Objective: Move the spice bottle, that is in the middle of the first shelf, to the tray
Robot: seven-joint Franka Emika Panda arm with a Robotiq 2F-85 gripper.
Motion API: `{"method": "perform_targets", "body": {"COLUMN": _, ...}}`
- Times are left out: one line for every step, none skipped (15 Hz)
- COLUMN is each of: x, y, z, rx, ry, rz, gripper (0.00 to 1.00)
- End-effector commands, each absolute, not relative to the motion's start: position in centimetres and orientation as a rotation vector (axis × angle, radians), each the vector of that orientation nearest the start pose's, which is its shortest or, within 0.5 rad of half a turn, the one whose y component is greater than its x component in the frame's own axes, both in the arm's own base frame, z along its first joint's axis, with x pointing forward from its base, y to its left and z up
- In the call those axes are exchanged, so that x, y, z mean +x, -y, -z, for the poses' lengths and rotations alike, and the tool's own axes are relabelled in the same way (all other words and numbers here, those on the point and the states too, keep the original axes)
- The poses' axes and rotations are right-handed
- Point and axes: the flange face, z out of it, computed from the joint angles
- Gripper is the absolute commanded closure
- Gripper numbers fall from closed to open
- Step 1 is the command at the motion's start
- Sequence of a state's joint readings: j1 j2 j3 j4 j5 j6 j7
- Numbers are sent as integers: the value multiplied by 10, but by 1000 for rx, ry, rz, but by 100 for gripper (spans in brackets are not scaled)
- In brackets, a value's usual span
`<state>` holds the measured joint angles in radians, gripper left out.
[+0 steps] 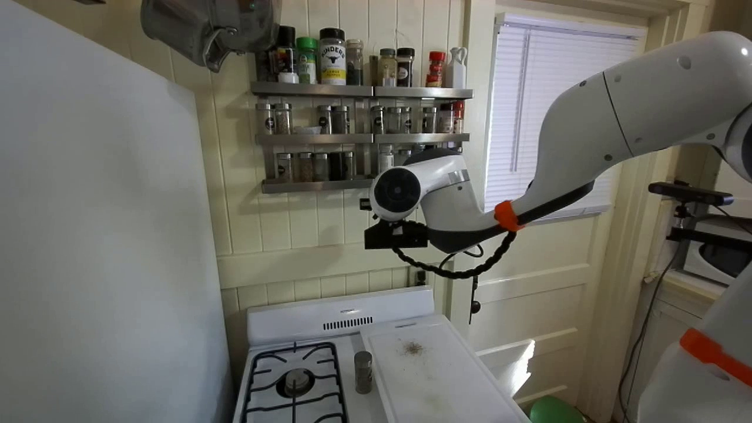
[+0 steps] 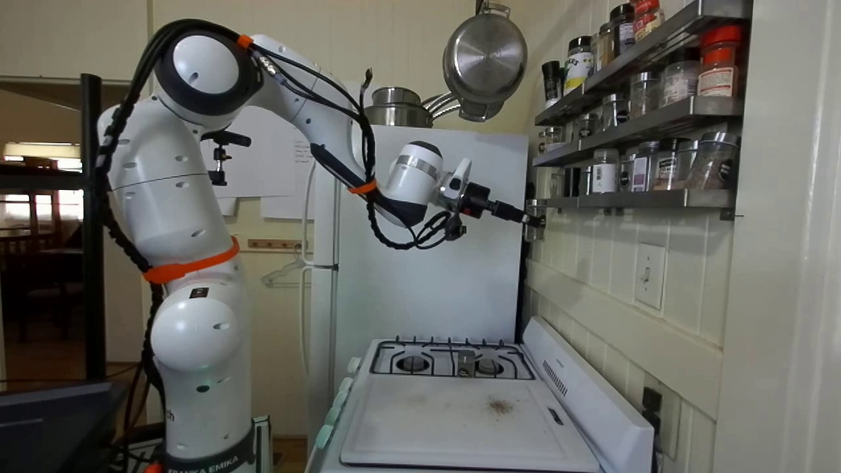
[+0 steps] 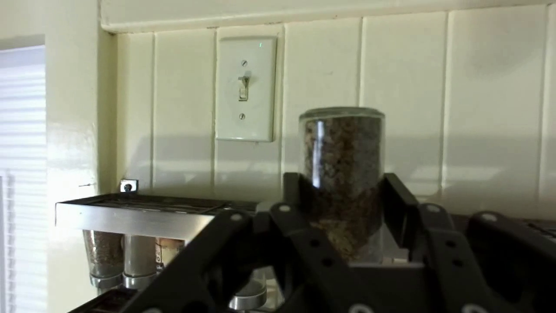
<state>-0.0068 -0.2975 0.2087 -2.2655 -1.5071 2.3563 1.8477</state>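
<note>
The wrist view stands upside down; in it my gripper [image 3: 342, 182] is shut on the spice bottle [image 3: 341, 143], a clear glass jar with brown flaky contents. A finger presses each side of the glass. Its base points to the top of that picture, and its cap is hidden behind the gripper. In an exterior view the gripper [image 2: 537, 221] holds the spice bottle [image 2: 534, 232] near the far end of the lowest shelf, high above the stove. The tray [image 1: 435, 370], wide and white with a patch of brown crumbs, lies on the stove's near half [image 2: 433, 420].
A similar jar [image 1: 363, 373] stands between the tray and the black burner grate [image 1: 294, 385]. Wall shelves [image 1: 317, 187] carry many jars close to the gripper. A white refrigerator [image 2: 427, 263] rises beside the stove, and a steel pan [image 2: 485, 62] hangs above.
</note>
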Motion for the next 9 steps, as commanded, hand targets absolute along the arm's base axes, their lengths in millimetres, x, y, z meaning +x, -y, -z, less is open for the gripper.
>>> {"method": "perform_targets", "body": {"x": 485, "y": -102, "z": -513, "rx": -2700, "ry": -1077, "rz": 1994, "gripper": 77}}
{"method": "perform_targets", "body": {"x": 484, "y": -103, "z": -509, "rx": -2693, "ry": -1107, "rz": 1983, "gripper": 77}}
{"method": "perform_targets", "body": {"x": 483, "y": -104, "z": -503, "rx": -2694, "ry": -1122, "rz": 1964, "gripper": 77}}
{"method": "perform_targets", "body": {"x": 482, "y": -106, "z": -497, "rx": -2691, "ry": -1145, "rz": 1950, "gripper": 77}}
{"method": "perform_targets", "body": {"x": 481, "y": -107, "z": -493, "rx": -2685, "ry": -1176, "rz": 1941, "gripper": 77}}
{"method": "perform_targets", "body": {"x": 481, "y": -107, "z": -488, "rx": -2682, "ry": -1225, "rz": 1961, "gripper": 77}}
{"method": "perform_targets", "body": {"x": 481, "y": -108, "z": -484, "rx": -2664, "ry": -1287, "rz": 1972, "gripper": 77}}
{"method": "perform_targets", "body": {"x": 481, "y": -109, "z": -480, "rx": -2645, "ry": -1354, "rz": 2007, "gripper": 77}}
{"method": "perform_targets", "body": {"x": 481, "y": -110, "z": -474, "rx": -2630, "ry": -1406, "rz": 2014, "gripper": 77}}
